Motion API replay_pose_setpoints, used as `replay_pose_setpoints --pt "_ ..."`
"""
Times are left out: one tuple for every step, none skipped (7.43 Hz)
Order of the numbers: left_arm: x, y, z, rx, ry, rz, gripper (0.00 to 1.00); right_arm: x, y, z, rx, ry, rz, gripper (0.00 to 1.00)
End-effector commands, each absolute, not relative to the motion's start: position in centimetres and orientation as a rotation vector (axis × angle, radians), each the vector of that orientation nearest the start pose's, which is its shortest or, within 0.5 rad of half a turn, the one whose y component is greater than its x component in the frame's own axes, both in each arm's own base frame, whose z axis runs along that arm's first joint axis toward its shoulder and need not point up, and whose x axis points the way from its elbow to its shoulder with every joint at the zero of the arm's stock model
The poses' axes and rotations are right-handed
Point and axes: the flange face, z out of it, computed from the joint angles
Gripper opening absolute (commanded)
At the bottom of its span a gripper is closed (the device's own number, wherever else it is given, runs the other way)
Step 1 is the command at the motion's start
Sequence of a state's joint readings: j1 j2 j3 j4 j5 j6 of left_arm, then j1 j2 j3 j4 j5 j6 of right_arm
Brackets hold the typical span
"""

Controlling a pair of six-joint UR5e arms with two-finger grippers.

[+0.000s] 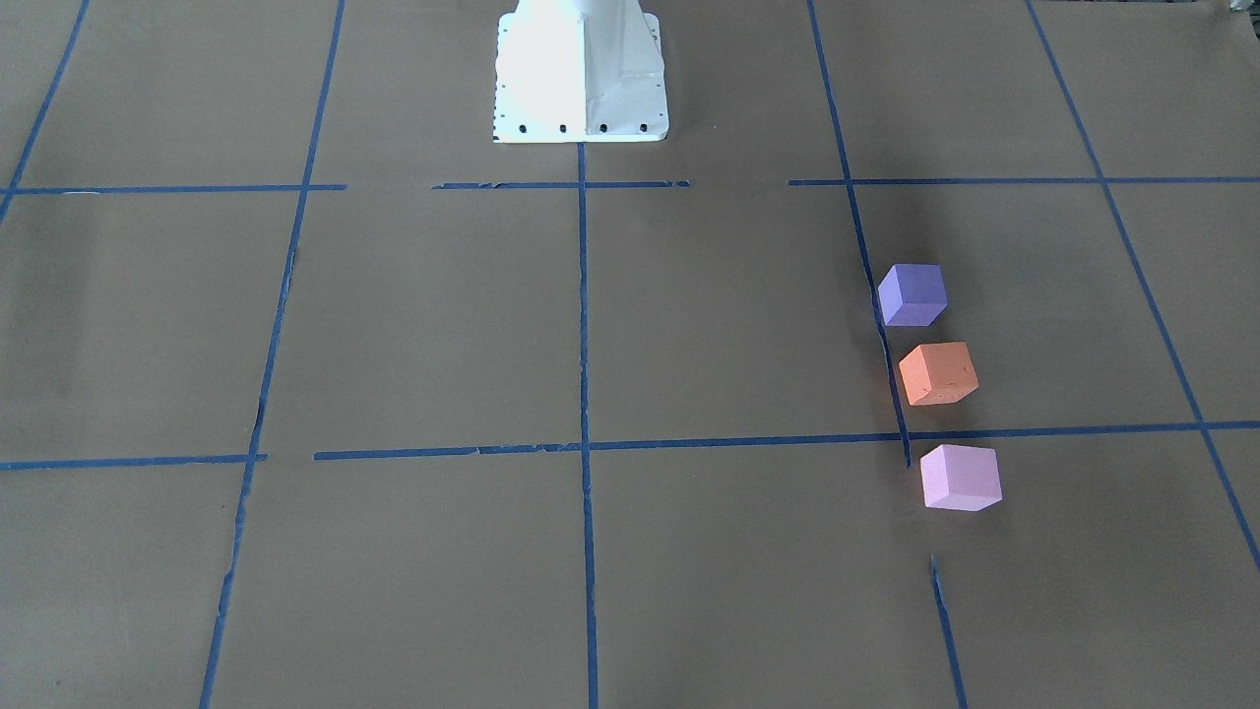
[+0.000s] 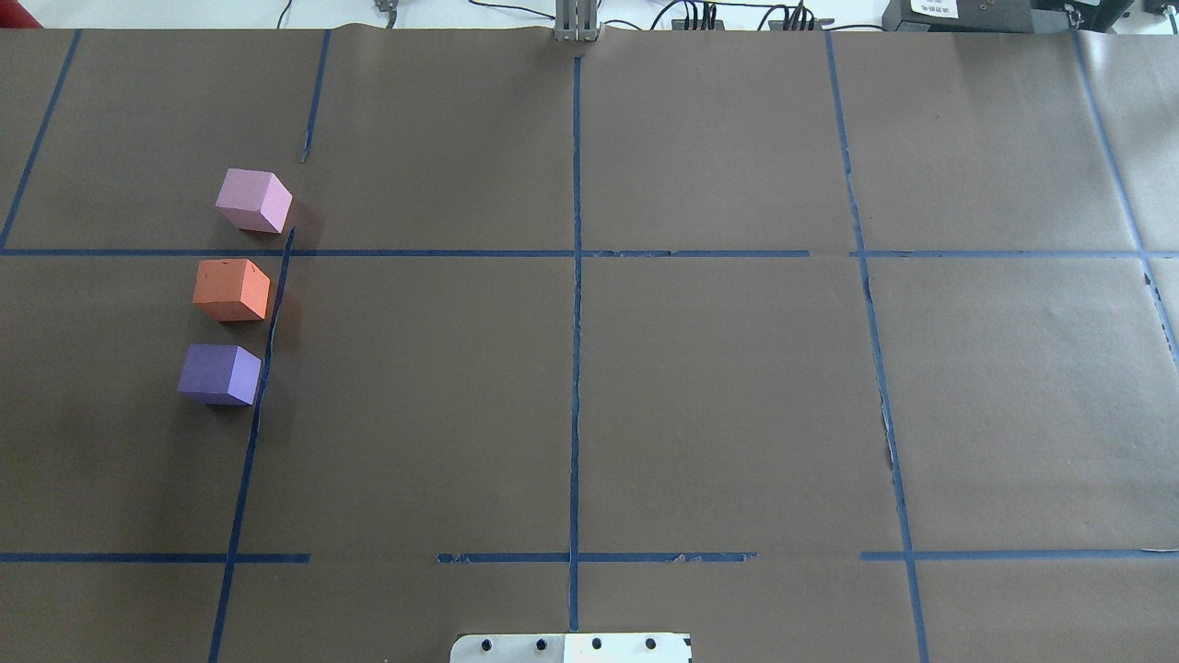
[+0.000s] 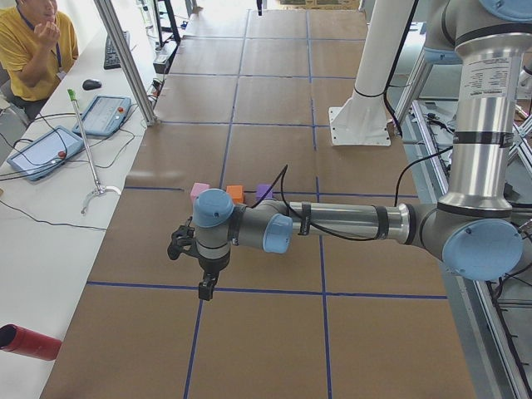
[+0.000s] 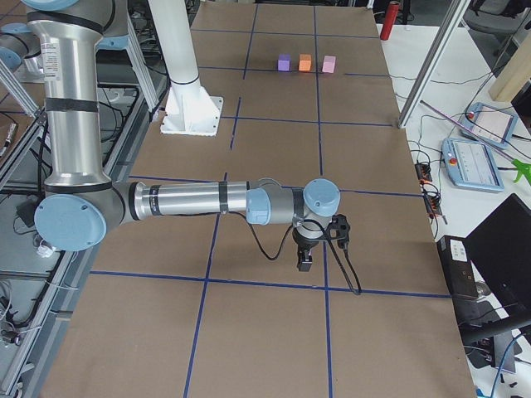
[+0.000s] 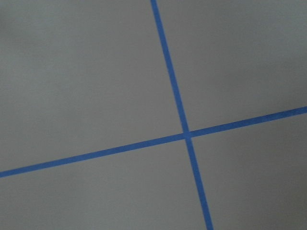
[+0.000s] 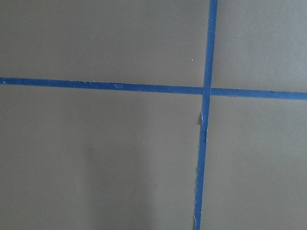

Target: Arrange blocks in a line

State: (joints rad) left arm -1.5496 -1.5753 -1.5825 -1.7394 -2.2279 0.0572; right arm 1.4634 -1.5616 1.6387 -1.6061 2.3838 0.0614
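Three foam cubes stand in a straight row, a small gap between each, on the brown paper beside a blue tape line, on the robot's left side. The purple block (image 2: 219, 374) (image 1: 913, 294) is nearest the robot, the orange block (image 2: 231, 289) (image 1: 938, 373) is in the middle, and the pink block (image 2: 253, 200) (image 1: 960, 478) is farthest. My left gripper (image 3: 204, 289) hangs over the table's left end, well apart from the blocks. My right gripper (image 4: 304, 264) hangs over the far right end. Both show only in the side views, so I cannot tell whether they are open or shut. The wrist views show only paper and tape.
The white robot base (image 1: 581, 74) (image 2: 571, 647) stands at mid table. Blue tape lines (image 2: 576, 322) grid the paper. An operator (image 3: 33, 50) sits beyond the long side opposite the base with tablets (image 3: 41, 152). A red cylinder (image 3: 29, 342) lies off the table's edge there.
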Motion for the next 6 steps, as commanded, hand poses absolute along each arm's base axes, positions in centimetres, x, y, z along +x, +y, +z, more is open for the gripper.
replay_pose_setpoints --pt "-6.3 -51.2 63.7 0.198 0.654 0.138 1.0 0.7 -50.1 62.2 -0.03 -0.813 -0.06 1.0" --pt "-6.1 -51.2 63.7 0.197 0.669 0.142 1.0 0.7 -50.1 62.1 -0.028 -0.814 -0.061 1.0" --pt "-5.8 -50.6 64.1 0.183 0.724 0.14 1.0 0.7 -50.1 62.2 -0.03 -0.813 -0.06 1.0" --pt "-5.7 -50.4 64.2 0.18 0.736 0.14 1.0 0.7 -50.1 62.1 -0.028 -0.814 -0.061 1.0" --pt "-5.8 -50.5 64.0 0.187 0.725 0.142 1.0 0.7 -50.1 62.1 -0.028 -0.814 -0.061 1.0" --pt "-5.7 -50.0 64.7 0.169 0.729 0.134 1.0 0.7 -50.1 62.2 -0.03 -0.813 -0.06 1.0"
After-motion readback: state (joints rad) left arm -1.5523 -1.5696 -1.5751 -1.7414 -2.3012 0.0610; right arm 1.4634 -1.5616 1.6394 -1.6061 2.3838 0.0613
